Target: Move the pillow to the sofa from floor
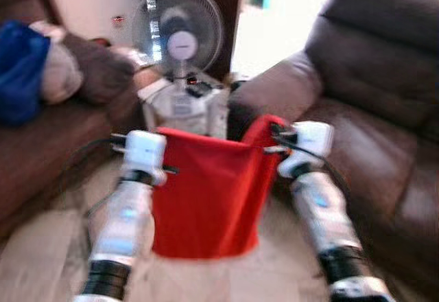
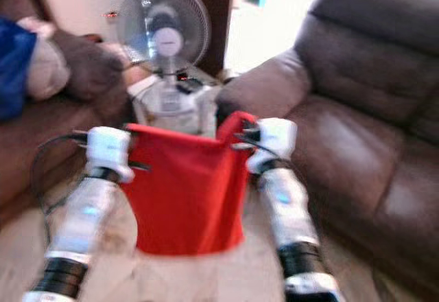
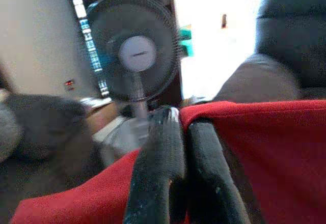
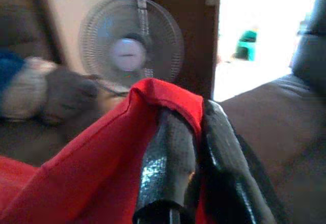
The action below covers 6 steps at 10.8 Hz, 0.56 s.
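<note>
red pillow point(image 1: 206, 192) hangs limp between both arms, clear of the floor. left gripper point(image 3: 175, 127) and right gripper point(image 4: 191, 122) each pinch a top corner. judged light, soft, floppy; corner holds suit. sofa point(image 1: 370, 110) lies beside the right gripper.

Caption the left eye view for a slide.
Both grippers, left and right, hold a red pillow up between two brown sofas.

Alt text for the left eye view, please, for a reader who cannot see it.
Both grippers, left and right, hold a flat red fabric pillow by its top corners, hanging above the floor. A brown leather sofa stands to the right, a white pedestal fan behind. Blurred.
</note>
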Tool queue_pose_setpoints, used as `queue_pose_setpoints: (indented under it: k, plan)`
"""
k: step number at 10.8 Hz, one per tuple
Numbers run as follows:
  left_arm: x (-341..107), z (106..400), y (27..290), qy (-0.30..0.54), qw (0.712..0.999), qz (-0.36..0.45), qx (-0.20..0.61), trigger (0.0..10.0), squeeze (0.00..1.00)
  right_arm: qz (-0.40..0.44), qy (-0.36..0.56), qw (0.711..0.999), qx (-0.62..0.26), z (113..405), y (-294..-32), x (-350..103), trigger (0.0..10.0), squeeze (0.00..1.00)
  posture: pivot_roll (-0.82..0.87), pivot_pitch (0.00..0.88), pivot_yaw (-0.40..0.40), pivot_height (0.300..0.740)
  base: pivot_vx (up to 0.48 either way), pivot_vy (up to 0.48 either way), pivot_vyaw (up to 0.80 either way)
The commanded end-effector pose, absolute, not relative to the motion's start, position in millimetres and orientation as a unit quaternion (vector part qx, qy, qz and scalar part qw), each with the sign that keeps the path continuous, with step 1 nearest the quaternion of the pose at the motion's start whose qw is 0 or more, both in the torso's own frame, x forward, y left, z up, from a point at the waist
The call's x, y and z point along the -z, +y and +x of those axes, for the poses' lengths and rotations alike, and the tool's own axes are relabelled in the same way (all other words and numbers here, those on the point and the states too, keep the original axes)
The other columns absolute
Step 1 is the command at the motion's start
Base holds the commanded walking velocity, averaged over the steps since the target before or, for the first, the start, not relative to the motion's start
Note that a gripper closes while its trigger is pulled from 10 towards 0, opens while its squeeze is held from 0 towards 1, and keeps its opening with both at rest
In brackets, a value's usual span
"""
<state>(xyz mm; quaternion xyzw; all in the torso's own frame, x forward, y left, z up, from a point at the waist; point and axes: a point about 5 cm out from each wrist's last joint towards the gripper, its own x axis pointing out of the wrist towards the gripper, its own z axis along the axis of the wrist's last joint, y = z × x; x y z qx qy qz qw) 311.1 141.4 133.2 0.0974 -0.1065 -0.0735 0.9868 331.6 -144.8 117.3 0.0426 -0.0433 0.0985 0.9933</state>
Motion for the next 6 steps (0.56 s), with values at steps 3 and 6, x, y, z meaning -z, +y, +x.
queue_pose_setpoints:
  k: [3,6]
  plan:
    - [-159.8,314.5,149.3,-0.161,0.981,0.091,0.058,10.0,0.00,0.046,-0.065,0.991,-0.107,335.0,-136.3,-129.3,10.0,0.00,0.09,0.016,-0.061,0.740,0.000,0.395,-0.75]
    - [-160.3,314.5,150.7,-0.161,0.981,0.090,0.055,10.0,0.00,0.044,-0.065,0.991,-0.105,335.1,-137.2,-129.6,10.0,0.00,0.09,0.014,-0.062,0.740,0.000,0.393,-0.75]
